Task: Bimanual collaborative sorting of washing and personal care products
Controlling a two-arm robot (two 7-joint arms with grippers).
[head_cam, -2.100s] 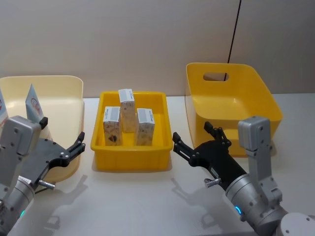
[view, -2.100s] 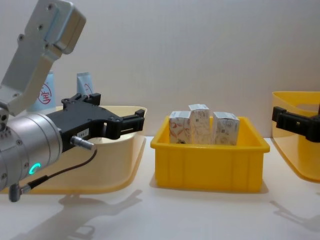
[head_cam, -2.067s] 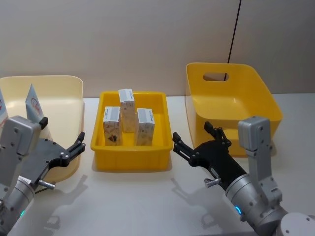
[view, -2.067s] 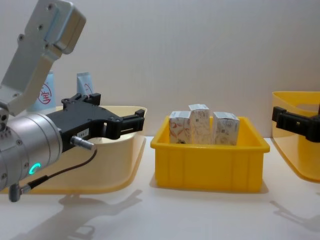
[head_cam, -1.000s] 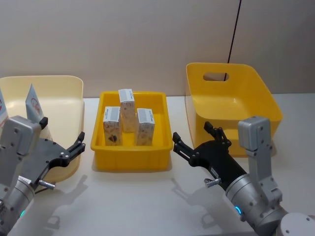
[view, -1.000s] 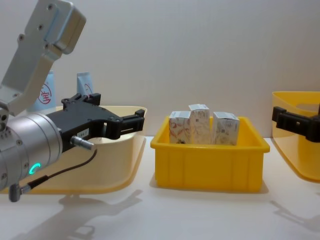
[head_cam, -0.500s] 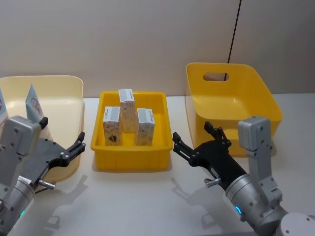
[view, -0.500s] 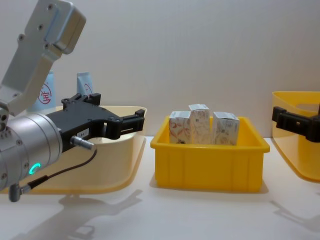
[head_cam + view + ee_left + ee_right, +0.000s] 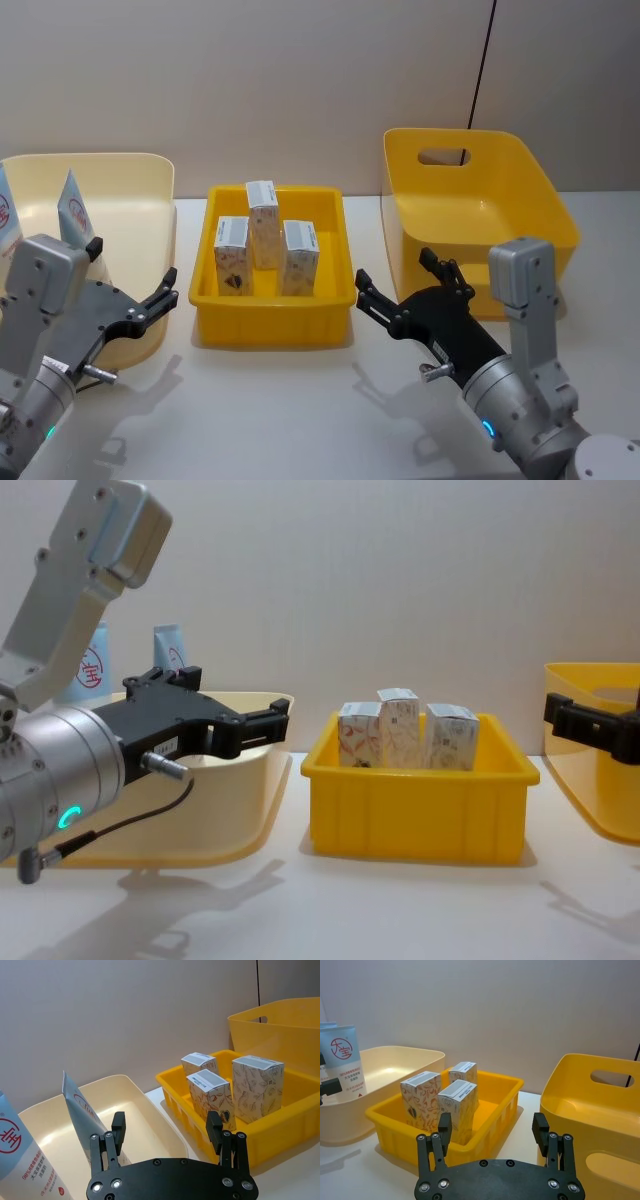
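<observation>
Head view: three cartons (image 9: pixel 264 222) stand upright inside the yellow tray (image 9: pixel 270 325). They are white with orange-red swirls, and each top has a grey label whose print is too small to read. Left of the tray, a cream bin (image 9: pixel 130 180) holds two light-blue tubes (image 9: pixel 72 213) with a red ring logo. Right of the tray stands a deeper yellow bin (image 9: pixel 520 215) with a handle slot. The left gripper (image 9: pixel 132 262) hangs just left of the tray's front, the right gripper (image 9: pixel 392 266) just right of it, both spread wide and empty. Against half a second ago, everything sits slightly further right in this view.

Left wrist view: of the tubes, the one farther from the tray (image 9: pixel 20 1155) carries a red circle around a Chinese character and dark lines beginning "98%". The one nearer the tray (image 9: pixel 82 1115) leans. The spread fingers (image 9: pixel 118 1130) grip nothing.

Right wrist view: a tube (image 9: pixel 342 1062) left of the tray shows the red ring with characters and dark text beneath.

Chest view: the cartons rise above the tray's rim (image 9: pixel 415 820), and nothing here differs from the earlier picture
</observation>
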